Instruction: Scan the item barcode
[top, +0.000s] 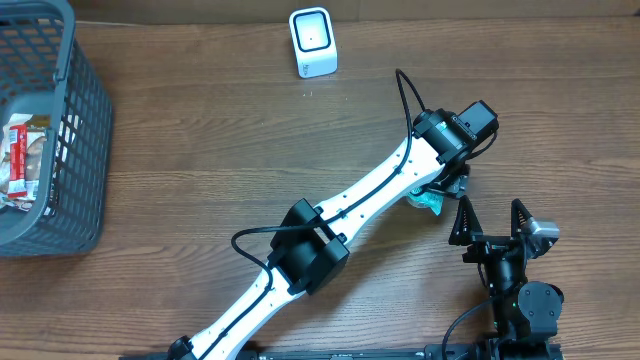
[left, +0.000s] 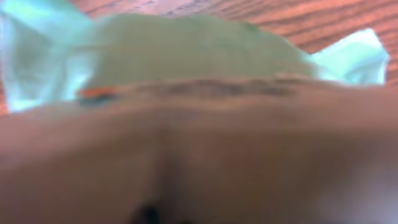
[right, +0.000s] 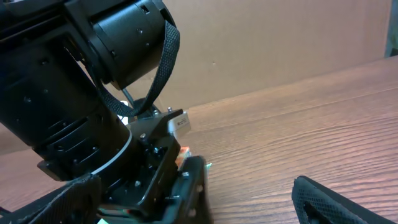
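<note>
Your left gripper (top: 440, 190) sits over the teal packet (top: 429, 204); you cannot tell if it grips, while your right gripper (top: 490, 222) gapes wide. Likely pickup: next, turn its barcode toward the scanner (top: 312, 42)

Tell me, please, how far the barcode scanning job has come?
Done: one green packet lies on the table, outside the basket. In hand: the left gripper is right over it; grip unclear. The right gripper stands open beside. Left: the packet lies far from the white scanner, so scanning seems still to come.
</note>
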